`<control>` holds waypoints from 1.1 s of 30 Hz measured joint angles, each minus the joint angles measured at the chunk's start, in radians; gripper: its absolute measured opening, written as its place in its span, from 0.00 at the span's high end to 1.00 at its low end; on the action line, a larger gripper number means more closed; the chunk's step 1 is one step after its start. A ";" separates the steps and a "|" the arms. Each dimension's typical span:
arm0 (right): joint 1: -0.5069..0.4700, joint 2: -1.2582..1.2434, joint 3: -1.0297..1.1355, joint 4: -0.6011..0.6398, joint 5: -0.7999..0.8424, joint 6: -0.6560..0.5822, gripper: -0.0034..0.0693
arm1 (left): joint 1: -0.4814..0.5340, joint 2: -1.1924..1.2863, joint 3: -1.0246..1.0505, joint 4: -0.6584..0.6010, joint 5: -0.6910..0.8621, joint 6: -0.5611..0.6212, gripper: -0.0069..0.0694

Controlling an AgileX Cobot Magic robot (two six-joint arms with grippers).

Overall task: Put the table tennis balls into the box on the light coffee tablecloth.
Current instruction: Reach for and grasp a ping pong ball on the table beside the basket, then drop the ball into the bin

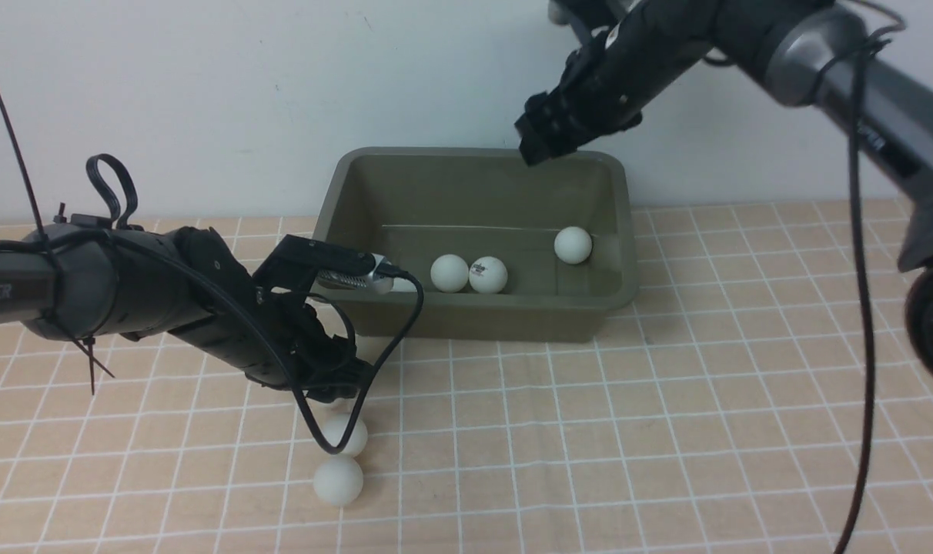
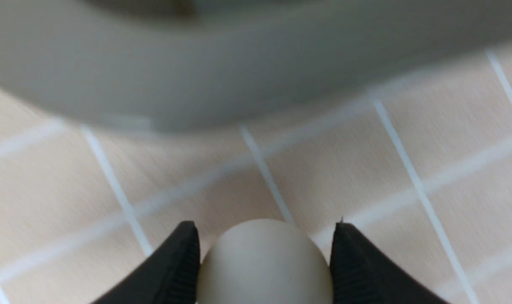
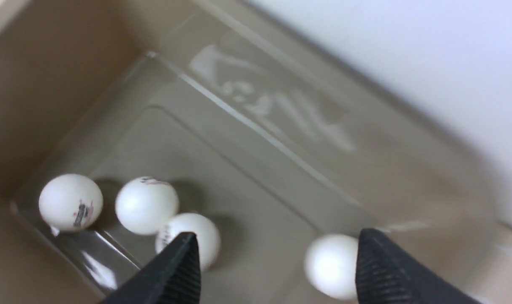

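Observation:
The olive-green box [image 1: 497,319] stands on the light coffee tablecloth [image 1: 667,400]. The right wrist view shows several white balls inside it, such as one [image 3: 70,202] with a logo; the front view shows three [image 1: 449,273] [image 1: 488,275] [image 1: 573,245]. Two more balls [image 1: 346,433] [image 1: 338,481] lie on the cloth in front of the box's left end. My left gripper [image 1: 336,385] is low over the cloth just behind them, shut on a ball [image 2: 264,261]. My right gripper [image 1: 540,142] hangs open and empty over the box's back rim.
A white wall rises right behind the box. The box's outer wall [image 2: 256,63] is close ahead of the left gripper. A black cable [image 1: 867,346] hangs from the right arm over the cloth's right side. The gridded cloth stretches wide to the right of the box.

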 joint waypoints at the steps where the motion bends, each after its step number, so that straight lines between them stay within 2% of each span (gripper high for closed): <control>1: -0.006 -0.016 0.000 -0.014 0.007 0.007 0.33 | 0.000 -0.005 0.000 0.003 0.018 0.000 0.49; 4: -0.033 -0.080 0.000 -0.072 0.042 0.037 0.33 | 0.000 -0.044 0.000 0.020 0.064 -0.013 0.49; 9: -0.137 -0.178 0.007 -0.141 0.087 0.087 0.33 | 0.000 -0.181 0.000 0.097 0.177 -0.094 0.49; 14: -0.236 -0.254 0.088 -0.149 0.091 0.092 0.33 | 0.000 -0.273 -0.006 0.138 0.198 -0.128 0.49; 18: -0.323 -0.291 0.147 -0.135 0.095 0.093 0.38 | -0.009 -0.287 -0.057 0.103 0.149 -0.100 0.49; 21: -0.378 -0.305 0.187 -0.114 0.096 0.094 0.47 | -0.024 -0.260 -0.108 0.072 0.097 -0.057 0.49; 28: -0.473 -0.408 0.306 -0.043 0.099 0.050 0.90 | -0.046 -0.071 -0.340 -0.037 0.063 0.016 0.49; 30: -0.487 -0.461 0.341 -0.020 0.099 0.031 0.95 | -0.046 -0.006 -0.405 -0.050 0.066 0.021 0.49; 33: -0.492 -0.545 0.391 -0.016 0.099 0.010 0.97 | -0.046 0.087 -0.486 -0.054 0.087 0.029 0.49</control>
